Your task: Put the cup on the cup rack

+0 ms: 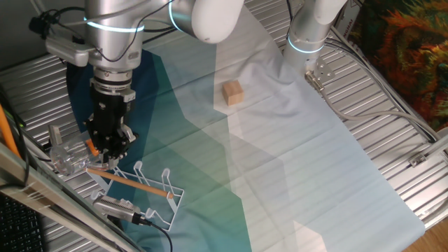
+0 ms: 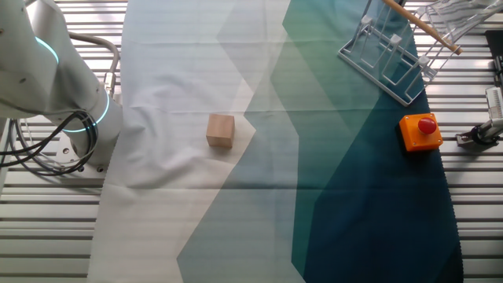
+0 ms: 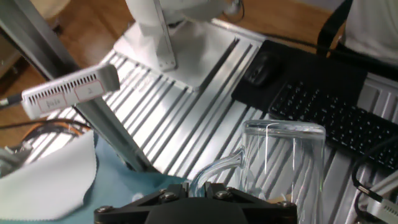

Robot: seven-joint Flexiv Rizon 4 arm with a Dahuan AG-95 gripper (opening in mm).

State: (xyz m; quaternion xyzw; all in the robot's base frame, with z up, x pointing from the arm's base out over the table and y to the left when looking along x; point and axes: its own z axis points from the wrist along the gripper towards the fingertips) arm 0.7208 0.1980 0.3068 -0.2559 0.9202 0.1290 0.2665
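Cup (image 3: 283,163) close ahead of the claw, beside the cup rack (image 1: 143,190).

Hand view shows the clear cup in the lower right of the frame just beyond the claw's base; whether the fingers are apart or clamped on it, I cannot tell. One fixed view shows the arm reaching down at a slant, claw (image 1: 106,155) just above the rack's near end. The other fixed view shows the orange block (image 2: 420,131) and the tan cube (image 2: 221,130), well apart from the claw.

Even, bright overhead light fills both fixed views, with soft shadows and mild glare on the metal table (image 1: 392,133) toward 3 o'clock. The hand view is dimmer and softer, blurred toward 12 o'clock, with highlights on the cup (image 3: 283,162).
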